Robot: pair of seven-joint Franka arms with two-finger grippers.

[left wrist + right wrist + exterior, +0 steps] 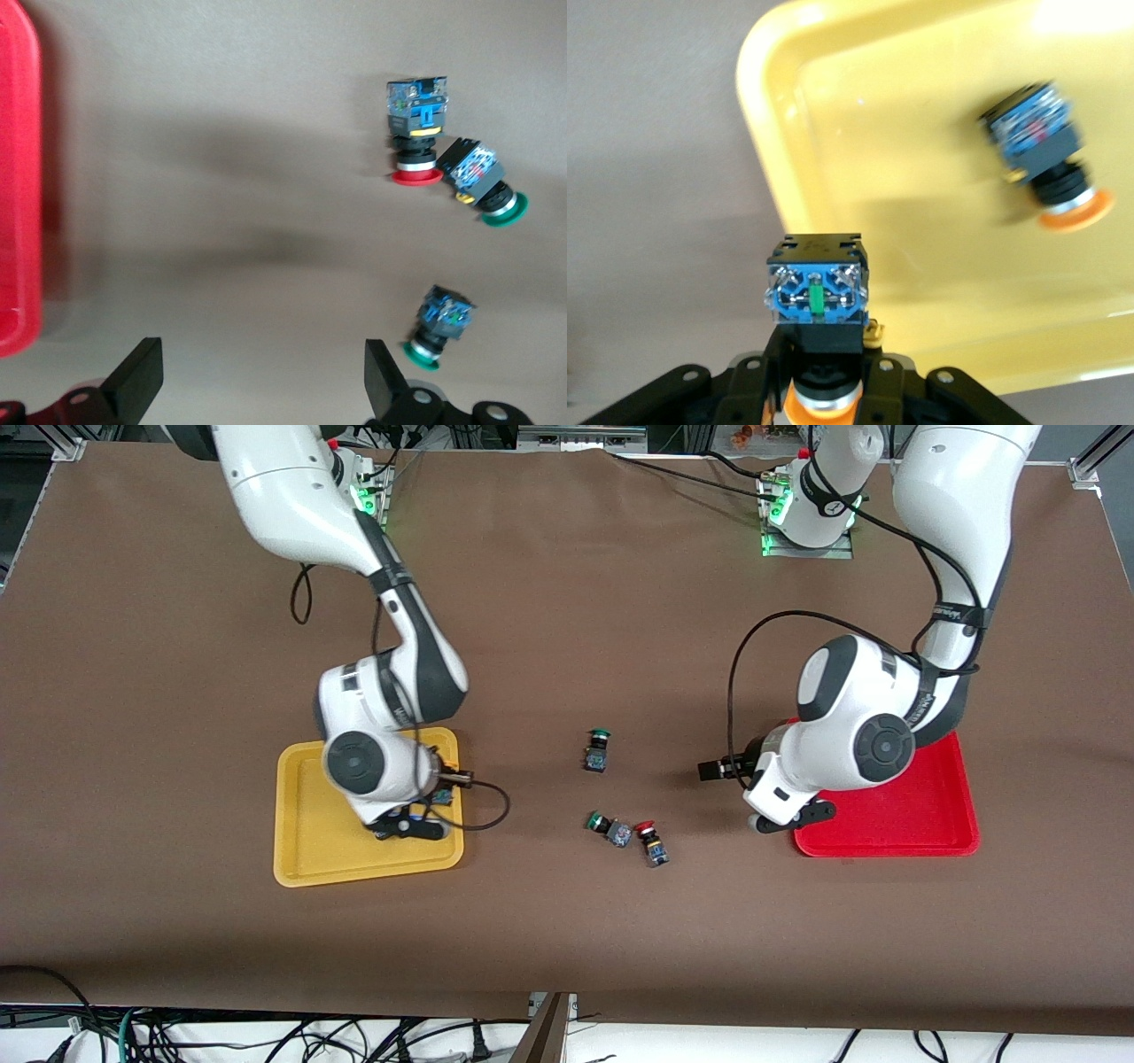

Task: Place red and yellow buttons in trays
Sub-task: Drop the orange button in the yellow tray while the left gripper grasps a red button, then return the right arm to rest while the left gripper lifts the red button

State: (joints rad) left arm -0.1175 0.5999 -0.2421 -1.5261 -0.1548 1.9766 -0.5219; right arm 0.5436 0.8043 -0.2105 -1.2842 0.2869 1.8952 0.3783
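Observation:
My right gripper (407,825) (824,381) hangs low over the yellow tray (306,850) (921,257), shut on a yellow-capped button (818,297) with its blue contact block pointing outward. A second yellow-capped button (1041,159) lies in that tray. My left gripper (780,821) (261,381) is open and empty over the table beside the red tray (921,815) (18,177). One red-capped button (653,843) (416,133) lies on the table between the trays. No other red-capped button shows.
A green-capped button (609,826) (483,181) touches the red one. Another green-capped button (598,750) (440,326) lies farther from the front camera. The left arm's body covers part of the red tray.

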